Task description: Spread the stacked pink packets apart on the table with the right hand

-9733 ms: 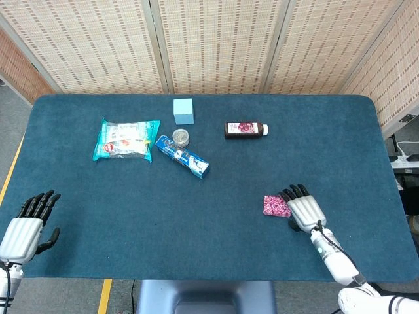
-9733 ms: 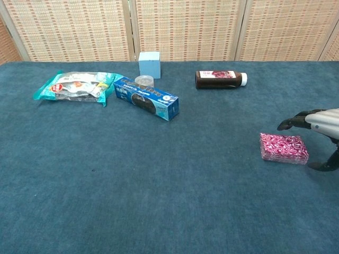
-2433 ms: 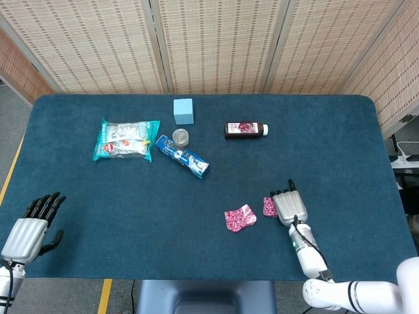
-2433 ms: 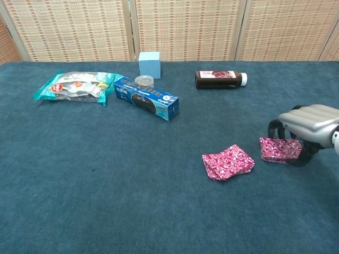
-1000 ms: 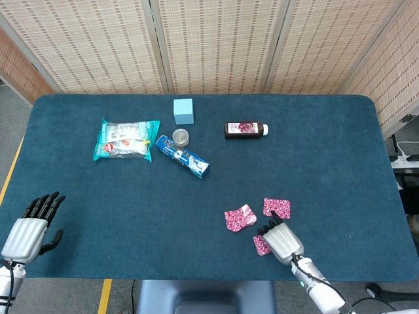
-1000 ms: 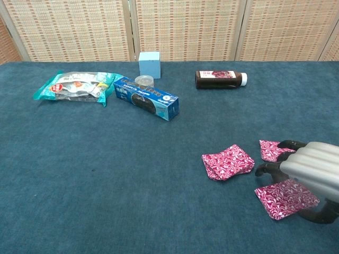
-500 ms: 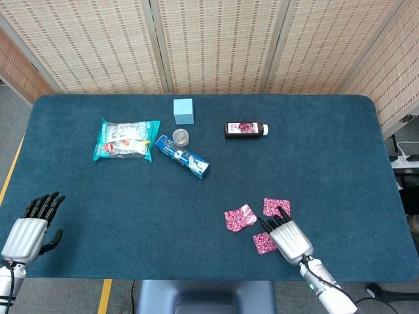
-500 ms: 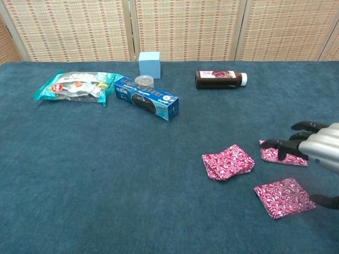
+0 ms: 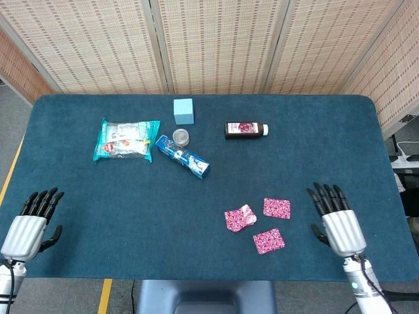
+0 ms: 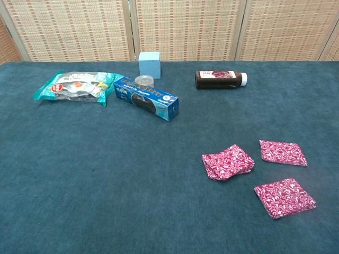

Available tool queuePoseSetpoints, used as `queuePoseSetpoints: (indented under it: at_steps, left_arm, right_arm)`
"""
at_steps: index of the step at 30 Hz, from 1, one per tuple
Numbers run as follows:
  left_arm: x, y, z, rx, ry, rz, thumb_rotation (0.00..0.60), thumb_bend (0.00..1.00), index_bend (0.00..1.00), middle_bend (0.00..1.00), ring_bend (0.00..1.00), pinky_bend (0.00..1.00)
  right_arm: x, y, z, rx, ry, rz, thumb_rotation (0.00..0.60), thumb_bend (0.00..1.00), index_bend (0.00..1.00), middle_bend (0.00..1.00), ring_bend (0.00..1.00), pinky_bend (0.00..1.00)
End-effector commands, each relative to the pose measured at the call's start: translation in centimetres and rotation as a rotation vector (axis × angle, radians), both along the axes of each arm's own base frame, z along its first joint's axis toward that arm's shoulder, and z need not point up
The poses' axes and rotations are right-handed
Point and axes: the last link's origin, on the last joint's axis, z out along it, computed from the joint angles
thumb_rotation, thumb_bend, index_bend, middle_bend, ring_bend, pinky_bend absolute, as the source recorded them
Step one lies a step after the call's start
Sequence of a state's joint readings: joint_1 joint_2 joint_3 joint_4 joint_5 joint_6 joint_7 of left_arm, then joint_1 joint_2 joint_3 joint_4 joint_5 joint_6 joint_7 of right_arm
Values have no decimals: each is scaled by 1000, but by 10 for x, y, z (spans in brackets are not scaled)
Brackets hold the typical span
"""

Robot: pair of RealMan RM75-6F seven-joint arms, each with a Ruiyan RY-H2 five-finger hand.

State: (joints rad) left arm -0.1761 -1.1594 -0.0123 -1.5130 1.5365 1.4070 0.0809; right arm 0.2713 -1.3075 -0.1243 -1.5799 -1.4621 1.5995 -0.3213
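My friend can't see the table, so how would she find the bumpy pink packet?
Start at the dark bottle lying at the back of the blue table, then come toward the front to three pink packets. She wants the leftmost one: its top looks folded and wrinkled, while the other two lie flat.

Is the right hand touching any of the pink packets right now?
No, in the head view the right hand sits apart, right of the three pink packets, bare table between them.

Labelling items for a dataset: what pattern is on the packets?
The packets carry a pink-and-white swirl print, clearest in the chest view.
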Motion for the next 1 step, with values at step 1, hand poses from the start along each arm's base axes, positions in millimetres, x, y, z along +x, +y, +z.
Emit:
queuePoseSetpoints:
  at_steps: [1]
  left_arm:
    - [2, 0, -4, 11, 15, -11, 600, 436, 0, 0, 0, 46]
  right_arm:
    - [-15, -2, 10, -29, -21, -47, 600, 233, 0, 0, 0, 0]
